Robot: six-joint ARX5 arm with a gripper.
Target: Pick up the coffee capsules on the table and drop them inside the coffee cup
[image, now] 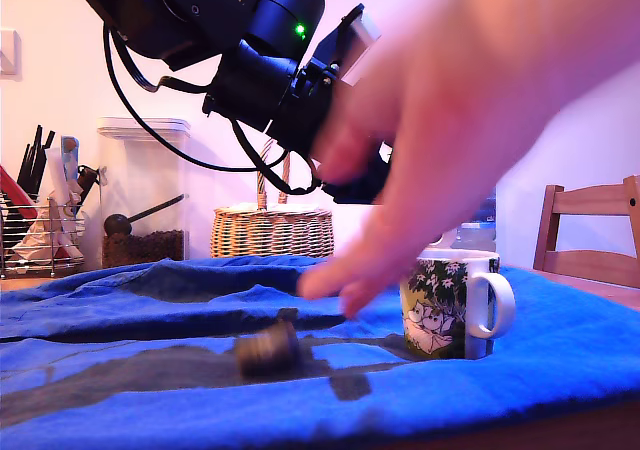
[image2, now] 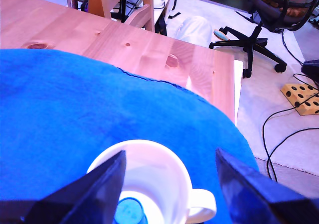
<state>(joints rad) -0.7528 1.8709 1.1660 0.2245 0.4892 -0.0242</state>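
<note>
The white coffee cup (image: 447, 305) with its green cartoon print stands on the blue cloth (image: 120, 300) covering the table (image2: 149, 50). In the wrist view my gripper (image2: 169, 153) hangs open straight above the cup (image2: 149, 174), and a bright blue coffee capsule (image2: 129, 211) shows inside the cup. A dark capsule (image: 268, 350), blurred, lies on the cloth to the exterior view's left of the cup. A person's blurred hand (image: 450, 140) reaches over it and hides most of my gripper in that view.
Behind the cloth stand a wicker basket (image: 270, 232), a clear jar of coffee beans (image: 143, 195) and a wire rack of utensils (image: 40, 235). A wooden chair (image: 590, 235) is at the exterior view's right. An office chair (image2: 264, 15) and cables lie beyond the table edge.
</note>
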